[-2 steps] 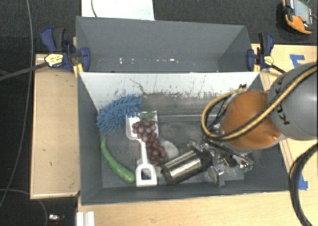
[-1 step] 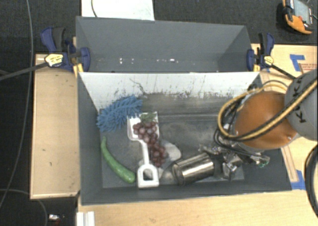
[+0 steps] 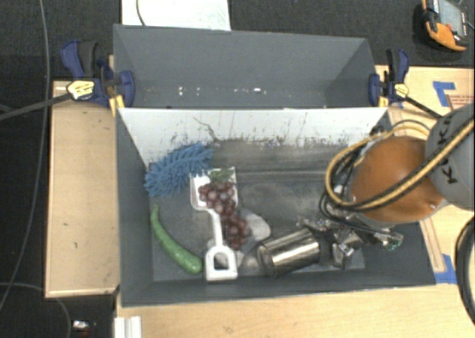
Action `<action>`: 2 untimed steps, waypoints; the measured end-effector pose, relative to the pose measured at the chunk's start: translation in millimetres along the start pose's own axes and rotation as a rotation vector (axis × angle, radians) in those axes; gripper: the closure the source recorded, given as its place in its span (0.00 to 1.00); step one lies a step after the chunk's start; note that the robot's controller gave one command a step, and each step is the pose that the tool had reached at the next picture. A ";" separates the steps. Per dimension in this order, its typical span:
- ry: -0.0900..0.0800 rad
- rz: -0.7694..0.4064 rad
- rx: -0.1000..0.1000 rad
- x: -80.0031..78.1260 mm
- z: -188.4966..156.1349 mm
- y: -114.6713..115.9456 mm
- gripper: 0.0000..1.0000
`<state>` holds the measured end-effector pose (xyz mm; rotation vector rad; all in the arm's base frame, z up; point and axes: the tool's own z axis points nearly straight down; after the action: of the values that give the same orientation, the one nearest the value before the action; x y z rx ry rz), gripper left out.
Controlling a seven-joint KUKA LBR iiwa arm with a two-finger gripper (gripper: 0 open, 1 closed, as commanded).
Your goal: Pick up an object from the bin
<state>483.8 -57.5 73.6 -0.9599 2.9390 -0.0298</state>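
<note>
One shiny silver metal cup [image 3: 291, 251] lies on its side at the front of the grey metal bin [image 3: 245, 62], right beside my gripper [image 3: 340, 246]. I cannot tell if my gripper is wide or narrow. I think this is the grabbing step. Next I must squeeze it and lift.

claw [image 3: 338, 246] | just beside tipped metal cup [image 3: 291, 252] | bin [image 3: 245, 62] front-right

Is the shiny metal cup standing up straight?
No, the metal cup lies tipped over on its side on the floor of the bin.
</note>
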 end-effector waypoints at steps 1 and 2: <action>0.009 0.000 -0.008 1.0 -28.4 1.6 1.00; 0.011 0.001 -0.010 0.2 -62.8 0.8 1.00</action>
<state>479.8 -56.7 136.3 -0.9619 2.9524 -0.0205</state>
